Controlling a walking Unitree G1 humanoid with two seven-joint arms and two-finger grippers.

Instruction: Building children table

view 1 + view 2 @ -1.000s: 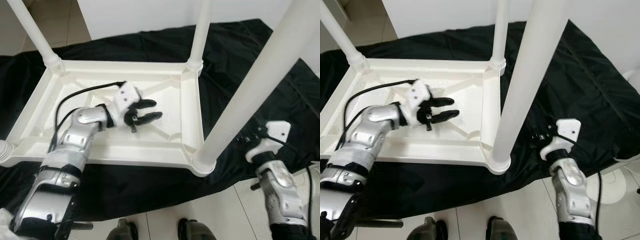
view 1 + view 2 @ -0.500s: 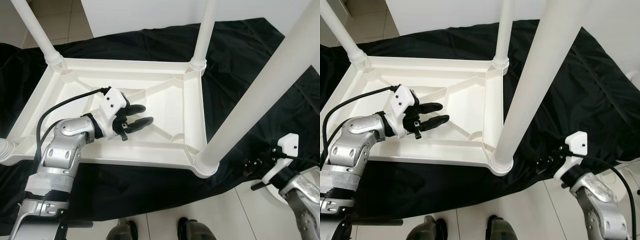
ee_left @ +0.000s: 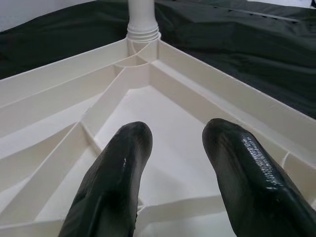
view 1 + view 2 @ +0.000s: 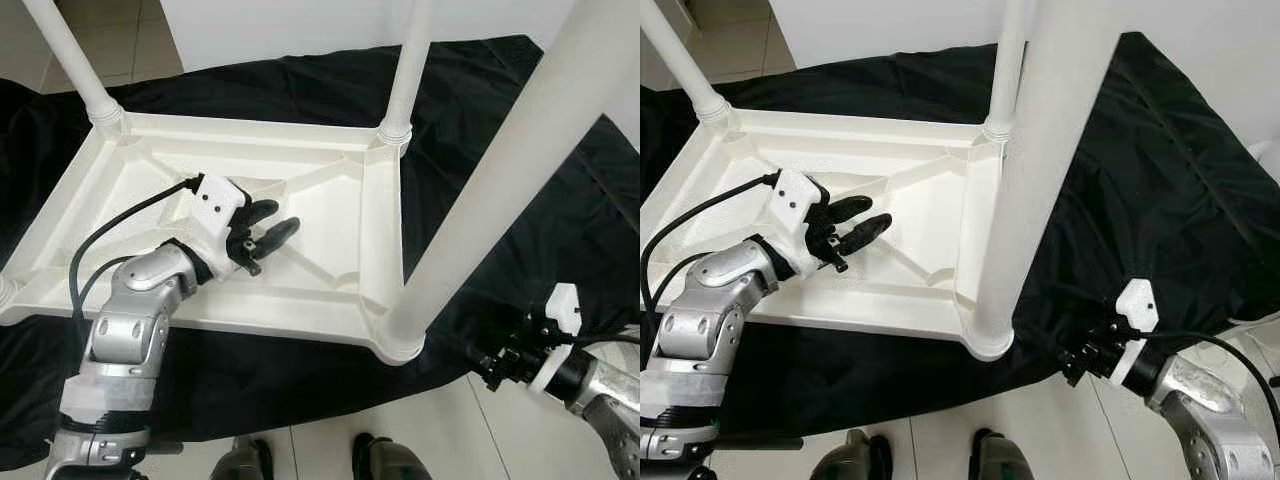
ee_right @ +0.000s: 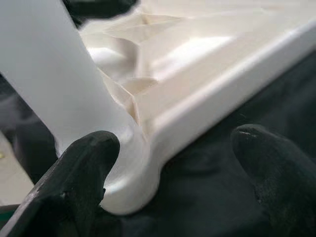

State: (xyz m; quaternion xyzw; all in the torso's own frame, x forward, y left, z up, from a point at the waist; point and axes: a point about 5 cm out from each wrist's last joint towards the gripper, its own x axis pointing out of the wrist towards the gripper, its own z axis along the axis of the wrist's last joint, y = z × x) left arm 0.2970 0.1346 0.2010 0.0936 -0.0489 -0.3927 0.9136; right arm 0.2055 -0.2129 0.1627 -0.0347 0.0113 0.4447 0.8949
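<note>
A white plastic children's table [image 4: 385, 250] lies upside down on a black cloth [image 4: 500, 100], its legs pointing up. The near-right leg [image 4: 500, 170] rises close to my head; the far-right leg [image 4: 405, 70] and far-left leg [image 4: 70, 60] stand at the back corners. My left gripper [image 4: 281, 217] hovers open over the ribbed underside, nothing between its fingers [image 3: 118, 168]. My right gripper [image 4: 488, 362] sits low at the right, open, pointing at the table's near-right corner [image 5: 143, 163] where that leg meets it.
Pale tiled floor [image 4: 450, 430] lies in front of the cloth, with my feet [image 4: 250, 462] at the bottom edge. A white wall [image 4: 280, 25] stands behind. The near-right leg blocks part of the cloth on the right.
My left gripper drew back to the left over the tabletop's underside and tilted upward. My right arm moved at about the same height and turned its gripper toward the table's near-right corner.
</note>
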